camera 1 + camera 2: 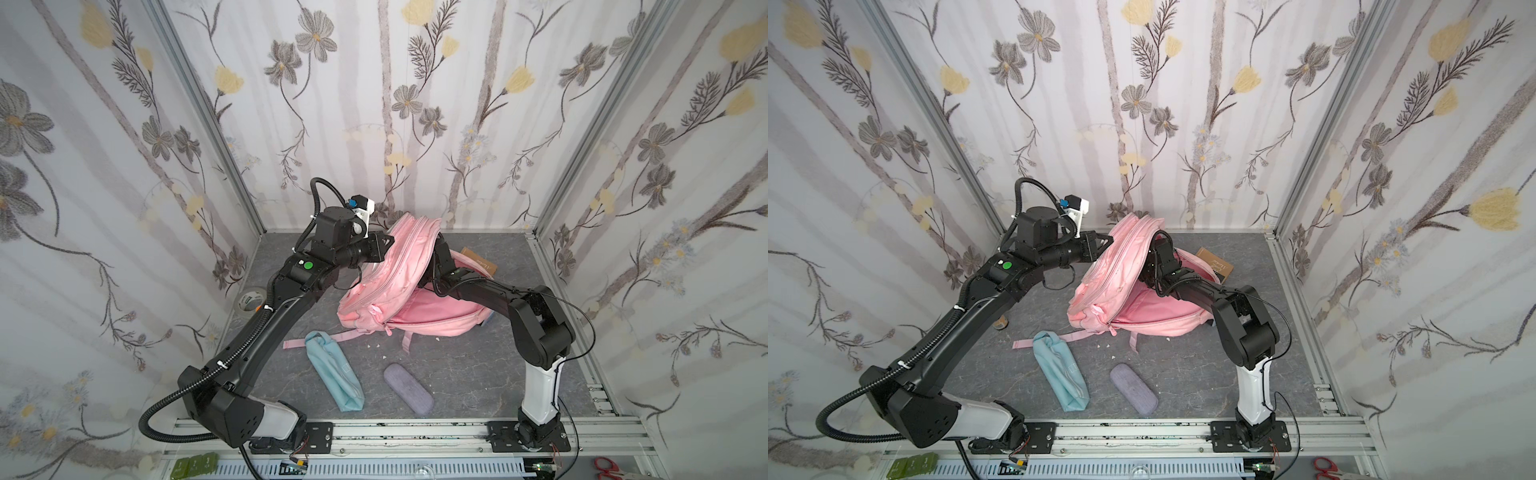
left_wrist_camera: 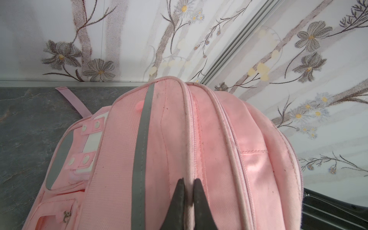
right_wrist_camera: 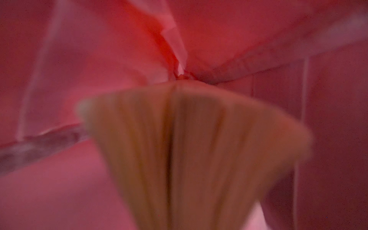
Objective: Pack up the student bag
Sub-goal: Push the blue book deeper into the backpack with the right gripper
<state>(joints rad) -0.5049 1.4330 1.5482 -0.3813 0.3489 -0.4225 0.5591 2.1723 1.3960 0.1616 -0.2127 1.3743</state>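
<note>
Two grippers tend the large soft pink fabric student bag (image 1: 388, 272), far-centre. The left gripper (image 2: 189, 180) pinches its raised flap's piping from the left. The right gripper, hidden inside the right-facing mouth, seems clamped on a tan book-like block (image 3: 189, 149), inner seam straight ahead.

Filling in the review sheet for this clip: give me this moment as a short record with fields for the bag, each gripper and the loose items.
Bag: large soft pink fabric backpack, front panel lifted, main opening gaping.
Left gripper: shut on the backpack's piped seam, holding the panel up.
Right gripper: hidden inside the backpack, shut; blurred tan fanned pages fill its wrist view, hold unconfirmed.
Outside the backpack: slim light-teal fabric pouch, oval purple case, brown book behind it.
</note>
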